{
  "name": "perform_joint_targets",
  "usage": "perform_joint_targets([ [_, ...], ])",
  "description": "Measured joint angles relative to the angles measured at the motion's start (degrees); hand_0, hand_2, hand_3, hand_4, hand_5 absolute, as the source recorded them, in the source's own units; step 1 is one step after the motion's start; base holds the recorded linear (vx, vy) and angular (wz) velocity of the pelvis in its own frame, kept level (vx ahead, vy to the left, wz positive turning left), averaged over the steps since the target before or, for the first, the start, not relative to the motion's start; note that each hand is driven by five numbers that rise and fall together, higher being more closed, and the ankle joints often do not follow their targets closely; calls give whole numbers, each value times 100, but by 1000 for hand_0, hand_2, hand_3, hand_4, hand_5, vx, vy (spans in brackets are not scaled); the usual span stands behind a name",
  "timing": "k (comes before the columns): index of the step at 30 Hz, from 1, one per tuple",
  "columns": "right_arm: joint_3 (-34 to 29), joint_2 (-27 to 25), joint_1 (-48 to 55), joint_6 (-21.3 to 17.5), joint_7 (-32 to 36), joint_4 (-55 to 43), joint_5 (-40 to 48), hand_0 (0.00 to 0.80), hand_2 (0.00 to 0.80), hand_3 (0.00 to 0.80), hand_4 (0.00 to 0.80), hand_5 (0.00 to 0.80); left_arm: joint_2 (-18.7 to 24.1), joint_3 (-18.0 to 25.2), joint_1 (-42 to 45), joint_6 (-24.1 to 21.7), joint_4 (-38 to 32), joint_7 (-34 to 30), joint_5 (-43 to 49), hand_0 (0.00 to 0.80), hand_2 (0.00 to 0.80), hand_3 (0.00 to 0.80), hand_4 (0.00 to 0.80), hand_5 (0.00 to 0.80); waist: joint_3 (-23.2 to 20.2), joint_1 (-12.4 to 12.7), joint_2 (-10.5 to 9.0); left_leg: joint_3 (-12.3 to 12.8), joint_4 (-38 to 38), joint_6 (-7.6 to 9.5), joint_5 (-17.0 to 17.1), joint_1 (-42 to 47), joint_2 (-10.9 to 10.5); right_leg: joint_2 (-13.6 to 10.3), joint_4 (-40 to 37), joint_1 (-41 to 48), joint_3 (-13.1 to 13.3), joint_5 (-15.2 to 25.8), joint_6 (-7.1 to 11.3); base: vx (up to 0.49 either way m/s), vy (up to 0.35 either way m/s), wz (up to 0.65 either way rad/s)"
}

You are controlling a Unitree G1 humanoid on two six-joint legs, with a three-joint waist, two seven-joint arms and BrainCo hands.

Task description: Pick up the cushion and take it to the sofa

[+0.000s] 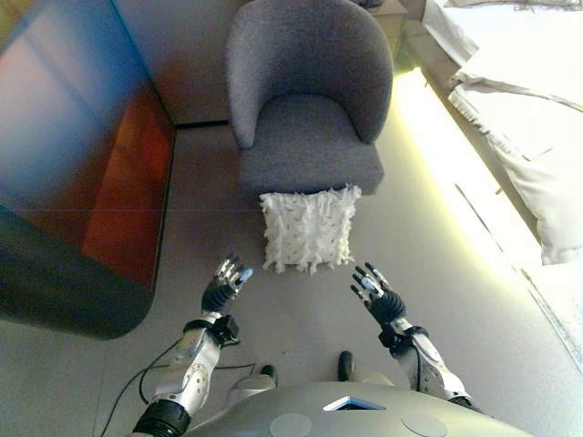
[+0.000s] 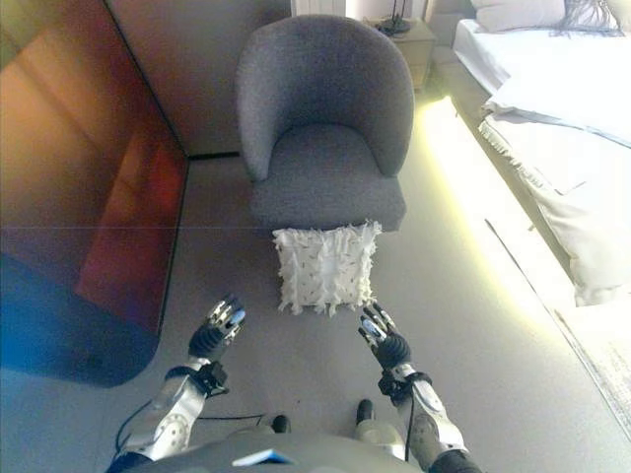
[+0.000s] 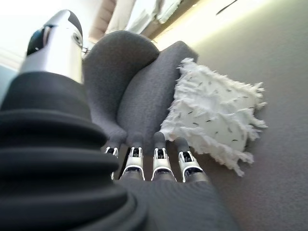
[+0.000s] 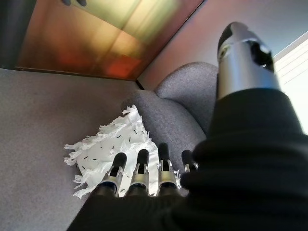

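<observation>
A white fringed cushion (image 1: 309, 229) stands on the grey floor, leaning against the front of a grey armchair (image 1: 306, 91). It also shows in the left wrist view (image 3: 216, 115) and the right wrist view (image 4: 113, 151). My left hand (image 1: 224, 287) is open, low and to the left of the cushion, a short way apart from it. My right hand (image 1: 376, 296) is open, low and to the right of the cushion, also apart from it. Both hands are empty, with fingers straight and pointing toward the cushion.
A glossy dark cabinet wall (image 1: 82, 155) runs along the left. A bed with white bedding (image 1: 519, 100) lies on the right, with a lit strip (image 1: 446, 155) along its base. A small bedside table (image 2: 409, 39) stands behind the armchair.
</observation>
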Motion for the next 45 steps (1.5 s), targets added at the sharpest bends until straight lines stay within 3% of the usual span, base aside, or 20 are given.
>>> perform_joint_targets([
  [7,-8,14,-39,235,-172,0,-60,0,0,0,0,0,-54,80,18,12,2,-47,15,0,0,0,0,0,-2,-5,-1,25,1,-11,-3,71,8,28,-4,67,43,42,1,12,-10,-3],
  [20,16,41,-40,410,-283,157,-568,0,0,0,0,0,-120,140,38,27,296,-37,58,0,0,0,0,0,-77,-28,-46,294,4,-30,-56,179,43,111,4,22,312,42,-25,-16,-52,-11],
  [24,47,-6,-54,439,-352,176,-751,0,0,0,0,0,-162,138,60,27,379,-48,-15,0,0,0,0,0,-75,-143,-47,298,90,-44,-114,170,52,137,34,27,385,37,-37,-11,-52,-6],
  [26,48,-41,-52,529,-386,176,-806,0,0,0,0,0,-187,138,58,28,444,-43,-54,0,0,0,0,0,-71,-140,-48,217,368,-70,-254,96,34,150,69,24,449,24,-52,0,12,-20],
  [29,72,-220,-59,576,-363,178,-846,0,0,0,0,0,-282,139,66,55,451,-38,-184,0,0,0,0,0,-7,-124,-2,-386,567,91,-467,28,-59,119,134,-13,665,33,-37,44,95,-34],
  [35,67,-142,-52,582,-365,186,-822,0,0,0,0,0,-300,147,63,49,455,-4,-197,0,0,0,0,0,-24,-155,41,-290,339,175,-392,0,-201,-23,394,-293,723,-10,74,67,190,-15],
  [38,62,-14,-80,560,-382,192,-829,0,0,0,0,0,-230,132,49,32,449,-248,-201,0,0,0,0,0,-2,-158,66,-294,332,231,-361,-13,-320,-87,991,-614,698,-151,143,21,269,-5],
  [42,39,27,-219,411,-443,189,-839,0,0,0,0,0,-95,136,-92,15,467,-560,-206,0,0,0,0,0,381,-213,245,-329,864,490,-578,-209,-504,-268,2521,-1365,493,-78,147,87,191,-7],
  [45,43,37,-24,424,-443,183,-839,0,0,0,0,0,121,154,-6,18,413,-563,-232,0,0,0,0,0,396,-305,245,-342,877,593,-556,-177,-550,-390,3097,-1642,301,-154,38,298,-56,10],
])
